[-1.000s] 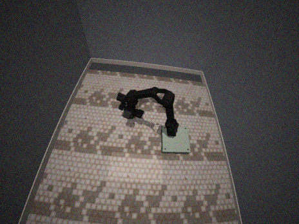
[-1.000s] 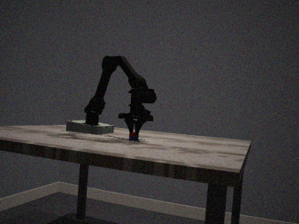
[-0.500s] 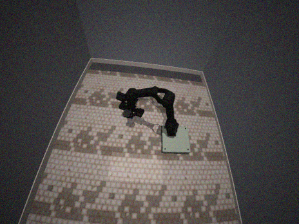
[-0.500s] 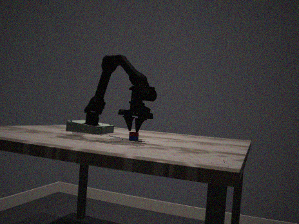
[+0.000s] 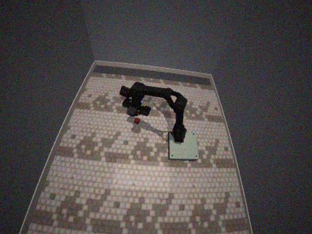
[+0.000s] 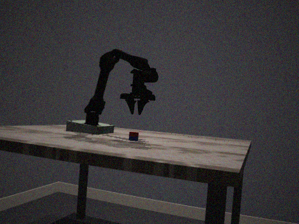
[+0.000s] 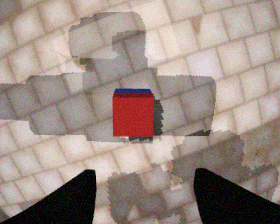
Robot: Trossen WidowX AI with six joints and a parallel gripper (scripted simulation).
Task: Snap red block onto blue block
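Backing straight up w/ the end effector (image 5: pixel 138 113) (image 6: pixel 136 114) (image 7: pixel 145 178) half open & empty looks best, w/o nudging the red block (image 5: pixel 137 120) (image 6: pixel 133 134) (image 7: pixel 133 115) atop the blue block (image 6: pixel 133 138) (image 7: pixel 133 91) on the bench (image 5: pixel 151 175) (image 6: pixel 193 149).

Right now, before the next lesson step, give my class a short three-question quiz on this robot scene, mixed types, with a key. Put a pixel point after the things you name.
1. True or false: the gripper (image 6: pixel 136 112) (image 7: pixel 145 178) is holding the red block (image 5: pixel 136 120) (image 6: pixel 133 134) (image 7: pixel 133 115).
2. Multiple choice: where is the blue block (image 6: pixel 133 138) (image 7: pixel 133 91)?
A. On top of the red block
B. Directly under the red block
C. On the pale green base
3. Fill in: the gripper hangs ____ the stacked blocks, with its fingers apart.

Key: 1. False; 2. B; 3. above
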